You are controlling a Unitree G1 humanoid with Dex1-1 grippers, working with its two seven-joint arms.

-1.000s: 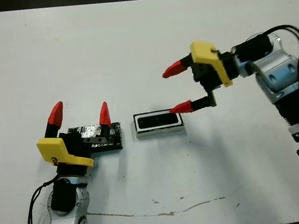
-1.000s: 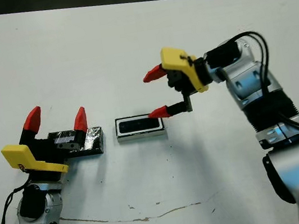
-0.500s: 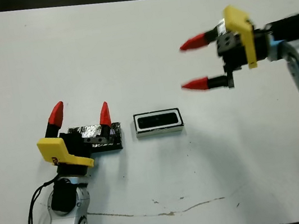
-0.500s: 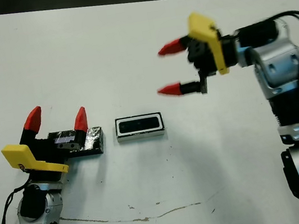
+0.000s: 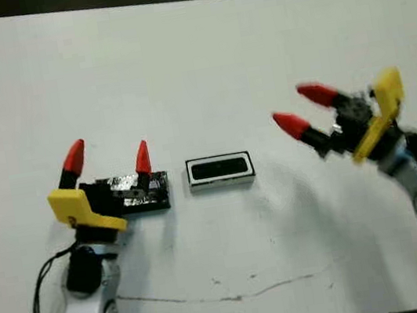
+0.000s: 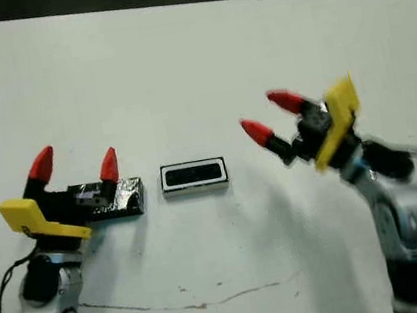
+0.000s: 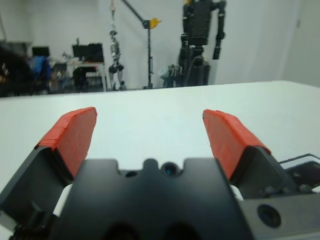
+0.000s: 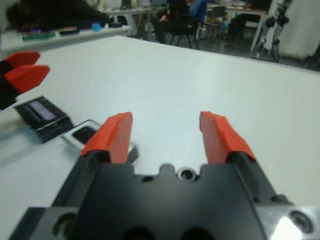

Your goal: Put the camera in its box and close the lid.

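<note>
The right gripper [image 5: 302,110] hovers with fingers spread and empty, well to the right of the box [image 5: 220,170]. The camera [image 5: 221,168] lies inside the box, long axis running left-right. The left gripper [image 5: 108,158], also spread, stands over the lid [image 5: 136,192], just left of the box.

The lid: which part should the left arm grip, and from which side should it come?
Probably across its two long edges, from above. The lid lies flat on the table, long side running left to right, so only the narrow width fits between the jaws. The left gripper is open right at it, and the box lies apart on its right, so the edges look free.
</note>
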